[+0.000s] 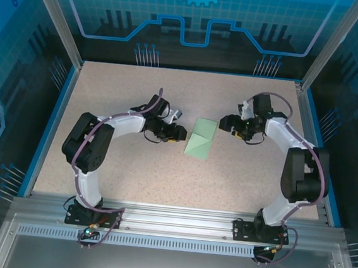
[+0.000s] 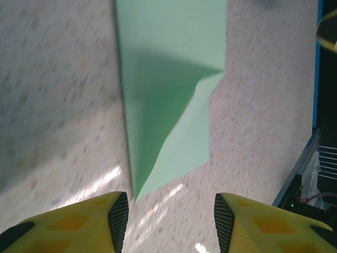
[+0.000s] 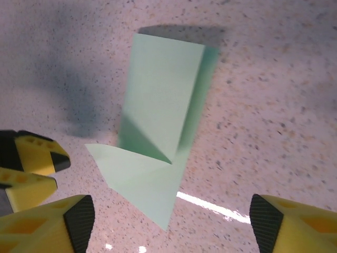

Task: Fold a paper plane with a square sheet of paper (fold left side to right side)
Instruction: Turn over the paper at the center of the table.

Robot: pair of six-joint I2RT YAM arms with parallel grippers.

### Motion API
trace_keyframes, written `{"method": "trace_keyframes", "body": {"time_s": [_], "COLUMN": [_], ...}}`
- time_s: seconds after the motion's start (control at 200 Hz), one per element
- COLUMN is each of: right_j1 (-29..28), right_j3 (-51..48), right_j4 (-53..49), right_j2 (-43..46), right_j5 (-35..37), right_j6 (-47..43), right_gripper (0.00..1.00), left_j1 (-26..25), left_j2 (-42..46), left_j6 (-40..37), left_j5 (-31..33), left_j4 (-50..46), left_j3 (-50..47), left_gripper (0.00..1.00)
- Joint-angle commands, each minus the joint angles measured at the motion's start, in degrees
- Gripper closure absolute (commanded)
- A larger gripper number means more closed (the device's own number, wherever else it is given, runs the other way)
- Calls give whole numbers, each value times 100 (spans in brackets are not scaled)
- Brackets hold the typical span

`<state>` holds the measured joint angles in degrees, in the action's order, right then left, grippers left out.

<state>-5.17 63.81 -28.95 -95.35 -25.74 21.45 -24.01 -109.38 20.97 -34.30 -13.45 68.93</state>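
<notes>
Count: one mint-green sheet of paper (image 1: pixel 201 140), partly folded. Two grippers: left gripper (image 1: pixel 179 133), right gripper (image 1: pixel 225 124). One speckled table (image 1: pixel 131 167).

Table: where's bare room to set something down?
Free: the far strip of table along its back edge; the near strip between the paper and the front rail. Crowded: the middle, paper flanked by the left claw and right claw.

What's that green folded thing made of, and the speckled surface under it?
The green sheet looks like thin matte paper: it holds sharp creases and one flap lifts. The tabletop seems speckled beige laminate or stone-look board, slightly glossy: light streaks glint on it.
</notes>
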Motion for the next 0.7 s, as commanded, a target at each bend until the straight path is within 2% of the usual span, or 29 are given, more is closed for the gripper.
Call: {"method": "trace_keyframes", "body": {"time_s": [0.0,0.265,0.325,0.42,0.51,0.575,0.695], "right_j1": [32,7,-17,-46,-103,-187,-405], "right_j3": [-565,-1193,-1211,-1231,-1218,-1153,-862], "right_j4": [258,778,806,892,1096,1247,1385], "right_j2": [80,181,153,98,22,-69,-390], "right_j5": [-153,-660,-736,-856,-1018,-1087,-1175], "right_j6": [0,231,237,289,436,553,747], "right_gripper": [17,18,19,21,22,22,22], "left_j1": [-177,-260,-273,-274,-269,-263,-251], "left_j2": [-465,-1114,-1184,-1193,-1107,-1028,-917], "left_j6": [-105,-83,-82,-83,-102,-115,-113], "left_j5": [-8,120,90,152,223,257,275], "left_j4": [-295,-321,-307,-310,-325,-299,-272], "left_j3": [510,1083,1159,1210,1177,1123,1013], "left_gripper": [48,47,53,69,78,81,81]}}
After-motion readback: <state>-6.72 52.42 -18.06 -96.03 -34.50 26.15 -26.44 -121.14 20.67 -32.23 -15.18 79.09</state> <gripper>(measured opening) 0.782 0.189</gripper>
